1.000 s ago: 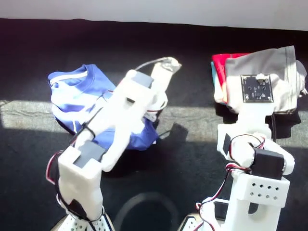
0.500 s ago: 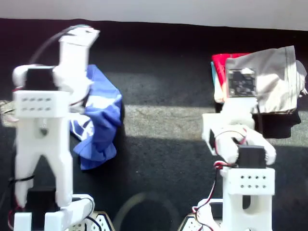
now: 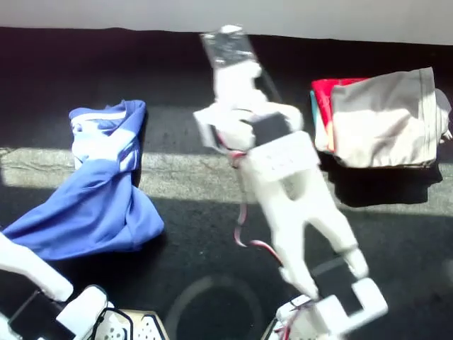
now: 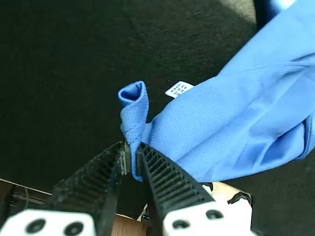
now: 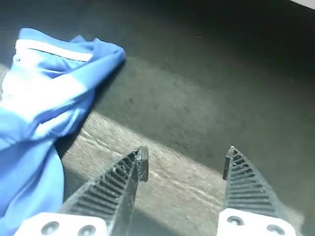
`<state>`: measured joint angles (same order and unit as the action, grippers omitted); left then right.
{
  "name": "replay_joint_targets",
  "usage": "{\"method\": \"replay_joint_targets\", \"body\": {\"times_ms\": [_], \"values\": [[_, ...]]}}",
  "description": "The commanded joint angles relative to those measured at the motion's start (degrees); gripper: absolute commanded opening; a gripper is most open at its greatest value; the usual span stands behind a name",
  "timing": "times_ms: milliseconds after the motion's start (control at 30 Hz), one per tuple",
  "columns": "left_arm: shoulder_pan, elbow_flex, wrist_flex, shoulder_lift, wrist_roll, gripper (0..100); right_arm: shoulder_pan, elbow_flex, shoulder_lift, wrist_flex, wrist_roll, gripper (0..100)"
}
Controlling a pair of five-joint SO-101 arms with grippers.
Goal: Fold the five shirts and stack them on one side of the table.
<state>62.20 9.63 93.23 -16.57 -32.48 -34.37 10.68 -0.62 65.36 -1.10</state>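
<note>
Left wrist view: blue shirt, seemingly between jaws

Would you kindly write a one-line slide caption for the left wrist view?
Left gripper pinching a rolled edge of the blue shirt over the dark table.

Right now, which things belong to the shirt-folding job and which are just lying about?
Job: blue shirt, pinched by the left gripper; folded shirt stack; open right gripper.
Lying about: black table cover; white wall.
</note>
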Motion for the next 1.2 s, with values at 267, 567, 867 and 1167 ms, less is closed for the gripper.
{"method": "replay_joint_targets", "body": {"times_ms": [267,567,867,1167], "values": [[15.69,0.75,-13.45,-2.42,-4.31,1,-15.08,56.40,-51.91,4.18,-9.85,24.8],[16.48,3.91,-17.14,-1.98,-4.40,1,-23.60,77.14,-63.34,27.56,-9.67,24.8],[11.65,4.79,-17.14,-2.07,-4.31,1,-24.57,78.11,-71.96,27.91,-2.02,24.8],[12.00,4.70,-17.14,-2.33,-4.40,1,-21.41,77.93,-74.07,9.27,-1.41,24.8]]}}
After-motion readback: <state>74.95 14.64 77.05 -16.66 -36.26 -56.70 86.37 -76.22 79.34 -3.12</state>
